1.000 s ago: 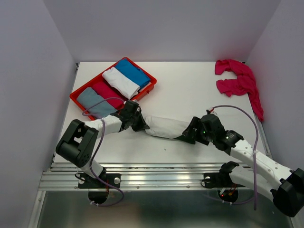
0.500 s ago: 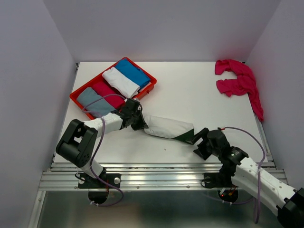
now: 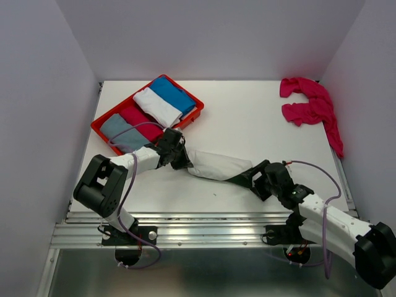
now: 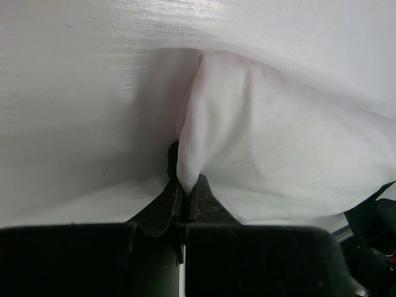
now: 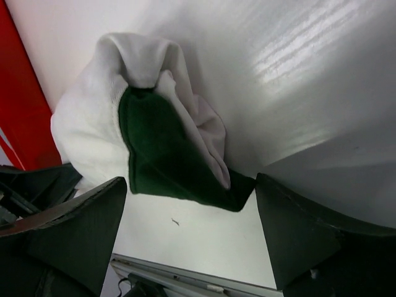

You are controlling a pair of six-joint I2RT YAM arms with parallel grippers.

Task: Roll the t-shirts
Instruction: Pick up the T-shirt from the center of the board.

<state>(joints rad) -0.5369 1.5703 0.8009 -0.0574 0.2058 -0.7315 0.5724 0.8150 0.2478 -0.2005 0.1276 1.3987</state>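
Left end effector on rolled t-shirt

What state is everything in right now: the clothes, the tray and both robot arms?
white t-shirt, rolled up, one end pinched.
pink t-shirt, crumpled, not rolled, at the far right corner.
red tray, holding four folded garments side by side.
left gripper, jaws shut on the white t-shirt.
right gripper, jaws open at the shirt's green end, gripping nothing.
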